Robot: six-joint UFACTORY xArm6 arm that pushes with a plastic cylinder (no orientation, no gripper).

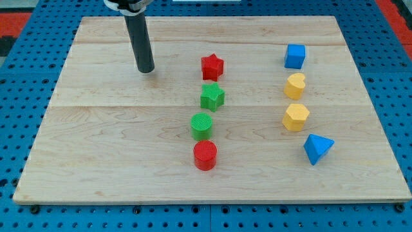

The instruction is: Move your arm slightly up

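Camera view. Item: my tip (146,69), lower end of a dark rod, resting on the wooden surface (96,148) in its upper-left part. No hand is fitted (so nothing opens, closes or grips).

Middle column, top to bottom: red star (212,66), green star (212,96), green cylinder (201,125), red cylinder (205,155).

Right column: blue cube (295,56), yellow heart (295,85), yellow hexagon (295,116), blue triangle (317,148).

Key relation: all blocks lie to the view's right of my tip, the red star nearest yet apart; toward the view's top, only bare board lies ahead, so a slight upward move should meet nothing.
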